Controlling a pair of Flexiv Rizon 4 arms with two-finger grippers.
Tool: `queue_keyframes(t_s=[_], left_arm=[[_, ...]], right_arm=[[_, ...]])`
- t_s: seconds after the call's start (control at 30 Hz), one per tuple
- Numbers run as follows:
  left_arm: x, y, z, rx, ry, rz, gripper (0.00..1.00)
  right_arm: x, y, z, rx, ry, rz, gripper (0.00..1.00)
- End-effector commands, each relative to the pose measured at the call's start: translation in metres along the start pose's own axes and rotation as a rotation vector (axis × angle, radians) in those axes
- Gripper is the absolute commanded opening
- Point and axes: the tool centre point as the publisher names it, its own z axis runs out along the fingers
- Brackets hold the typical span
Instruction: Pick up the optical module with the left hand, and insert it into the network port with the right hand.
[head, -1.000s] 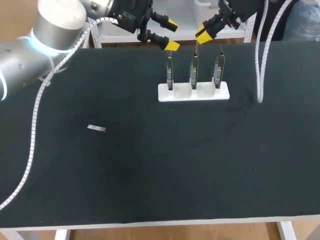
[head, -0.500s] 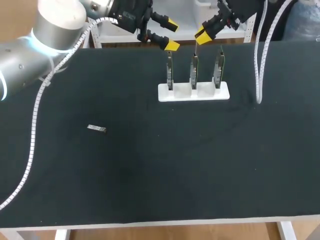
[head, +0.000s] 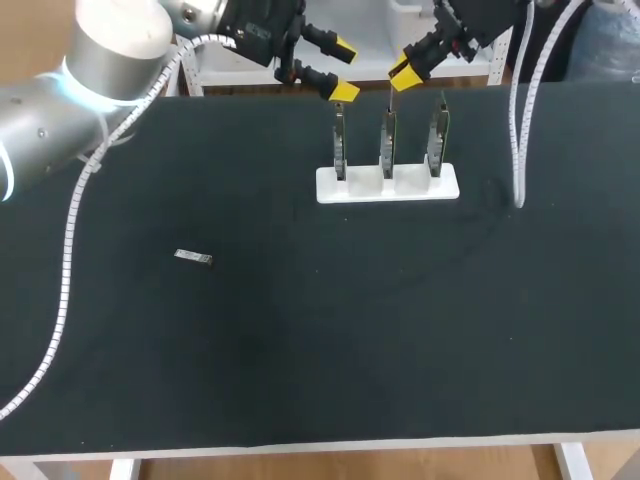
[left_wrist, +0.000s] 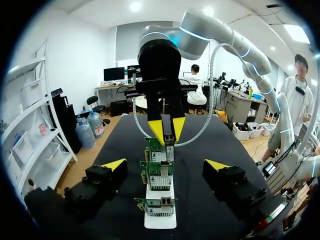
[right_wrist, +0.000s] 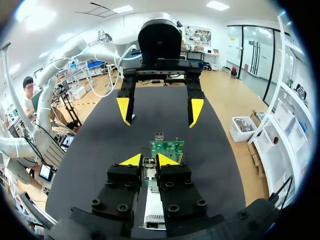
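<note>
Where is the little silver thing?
The optical module lies alone on the black table, in the head view's left half, well away from the white stand.

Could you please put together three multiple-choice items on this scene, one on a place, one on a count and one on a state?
1. Where is the small module?
A. Plugged into the stand
B. Lying alone on the table, to the left of the stand
C. Between the left gripper's fingers

2. How many boards stand upright in the white stand?
A. Two
B. Three
C. Four

3. What is the state of the left gripper?
A. Open, holding nothing
B. Shut on the module
C. Shut on a board

Answers:
1. B: the module lies flat on the table, well apart from the stand.
2. B: three boards stand side by side in the stand.
3. A: the left gripper has its yellow tips spread wide, with nothing between them.
</note>
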Motion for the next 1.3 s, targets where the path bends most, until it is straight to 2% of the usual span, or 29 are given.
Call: queue_keyframes(t_s=[0.03,1.3], left_arm=[[0.0006,-0.0026,0.0003,-0.007,-0.001,0.002,1.0],[0.0006,-0.0026,0.0003,-0.007,-0.001,0.002,1.0]], right_arm=[[-0.0024,-0.01,-0.0004,-0.417,0.008,-0.002,0.0],[-0.0015,-0.0142,0.0009,-0.366,0.007,0.012,0.0]])
